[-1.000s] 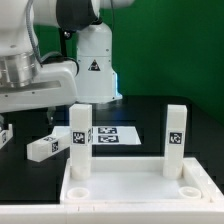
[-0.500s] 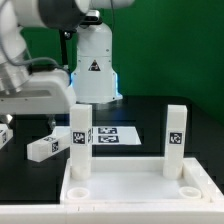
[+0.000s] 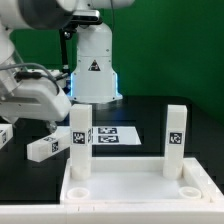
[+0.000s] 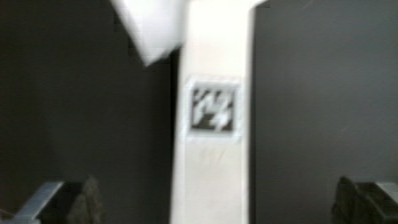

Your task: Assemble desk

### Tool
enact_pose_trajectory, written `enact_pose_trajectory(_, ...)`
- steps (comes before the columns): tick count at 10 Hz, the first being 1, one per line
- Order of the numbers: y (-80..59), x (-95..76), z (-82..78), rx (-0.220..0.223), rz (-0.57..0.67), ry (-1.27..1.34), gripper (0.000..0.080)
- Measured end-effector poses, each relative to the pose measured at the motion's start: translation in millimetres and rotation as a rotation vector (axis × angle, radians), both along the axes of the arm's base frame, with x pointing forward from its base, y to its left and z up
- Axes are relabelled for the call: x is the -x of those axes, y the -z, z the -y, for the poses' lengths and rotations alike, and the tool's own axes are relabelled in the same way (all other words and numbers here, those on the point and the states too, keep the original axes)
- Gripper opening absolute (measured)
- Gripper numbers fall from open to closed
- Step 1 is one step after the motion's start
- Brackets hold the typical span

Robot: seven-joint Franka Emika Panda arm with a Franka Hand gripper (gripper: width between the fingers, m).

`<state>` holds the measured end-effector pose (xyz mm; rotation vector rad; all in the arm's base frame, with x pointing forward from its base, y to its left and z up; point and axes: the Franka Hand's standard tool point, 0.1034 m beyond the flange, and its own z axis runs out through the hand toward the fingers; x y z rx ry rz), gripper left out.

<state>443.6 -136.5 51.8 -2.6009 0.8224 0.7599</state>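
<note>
The white rimmed desk panel [image 3: 130,188] lies at the front, with two white tagged legs standing upright in its far corners, one on the exterior view's left [image 3: 80,140] and one on the right [image 3: 175,140]. Two loose legs lie on the black table to the left, one nearer the panel [image 3: 40,147] and one at the frame edge [image 3: 5,135]. The arm [image 3: 35,95] hangs over that left area and its fingertips show below the hand there. In the wrist view my gripper [image 4: 217,205] is open, and a tagged leg [image 4: 217,110] lies lengthwise between the wide-apart fingers [image 4: 63,200], untouched.
The marker board [image 3: 118,135] lies flat behind the panel. The white robot base [image 3: 95,65] with a triangle sticker stands at the back. Another white piece [image 4: 157,25] shows beside the leg in the wrist view. The panel's near corner sockets [image 3: 190,188] hold nothing.
The arm's fingers have shifted slightly toward the exterior view's right, over the loose legs. The panel, the standing legs and the loose legs have not moved.
</note>
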Motion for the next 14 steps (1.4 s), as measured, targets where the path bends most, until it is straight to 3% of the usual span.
enact_pose_trajectory(1, 2.0, -1.9, -0.5, -0.032, -0.015, 0.029, 0.0649)
enact_pose_trajectory(2, -0.3, 7.7, -3.6, -0.12, -0.113, 0.034, 0.0649)
enact_pose_trajectory(6, 7.4, 13.1, -6.3, -0.299, -0.344, -0.007, 0.0649)
enact_pose_trajectory(9, 19.7, 7.7, 2.8, -0.311, -0.378, -0.008, 0.0649)
enact_pose_trajectory(14, 28.1, 11.7, -2.0, -0.309, -0.413, 0.005, 0.0649)
